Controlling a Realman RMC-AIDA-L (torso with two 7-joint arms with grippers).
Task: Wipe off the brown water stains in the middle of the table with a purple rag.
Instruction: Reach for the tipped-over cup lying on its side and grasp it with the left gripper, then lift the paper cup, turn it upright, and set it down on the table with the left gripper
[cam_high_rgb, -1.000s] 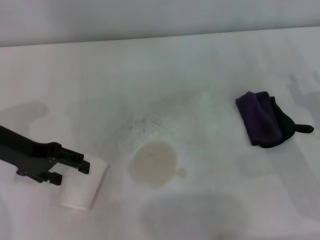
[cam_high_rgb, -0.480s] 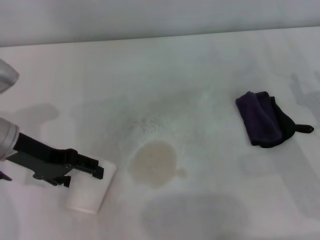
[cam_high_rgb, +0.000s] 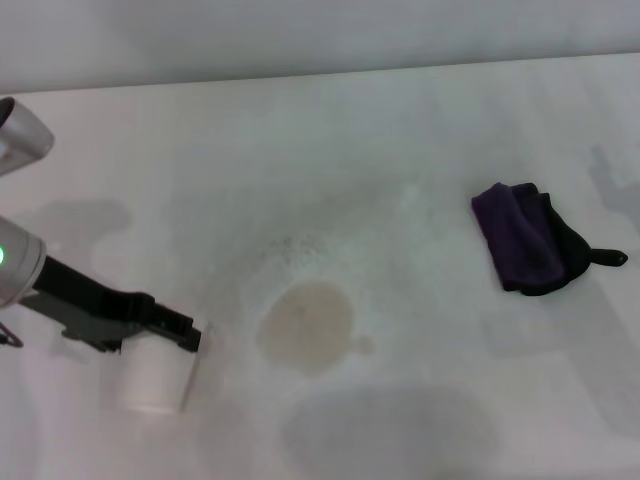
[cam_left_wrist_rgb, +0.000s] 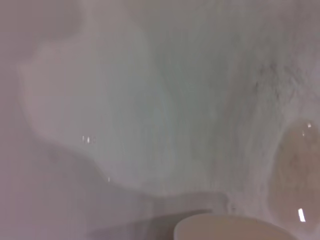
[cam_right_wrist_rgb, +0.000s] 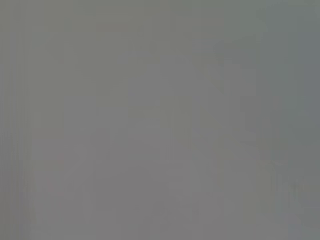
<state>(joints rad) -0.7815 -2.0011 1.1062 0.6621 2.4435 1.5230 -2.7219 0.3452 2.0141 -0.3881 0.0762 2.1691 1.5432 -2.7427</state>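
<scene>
- Left hand (cam_high_rgb: 178, 335), the black one, sits at the near left of the wide white speckled surface (cam_high_rgb: 400, 130), right at the top of a white paper cup (cam_high_rgb: 155, 375). Its fingers are at the cup's upper part, though honestly I can't tell how open they are or whether there's any hold on it.
- The pale tan roundish puddle of brown water stains (cam_high_rgb: 307, 327) is in the middle, just beside the cup on its right, with a small blob on its right edge. The left wrist view catches it too (cam_left_wrist_rgb: 295, 170), wet and glinting, with the cup rim (cam_left_wrist_rgb: 230, 227) close by.
- The small dark purple folded rag with the black edge and tail (cam_high_rgb: 530, 240) lies well apart on the far right, untouched.
- Right hand isn't in view anywhere; its wrist camera shows only flat grey.
- My take: get the cup parked clear of the puddle without tipping it, then grab the rag by a thick fold and press it flat so it soaks instead of smearing.
- No brands, labels or writing readable on anything.
</scene>
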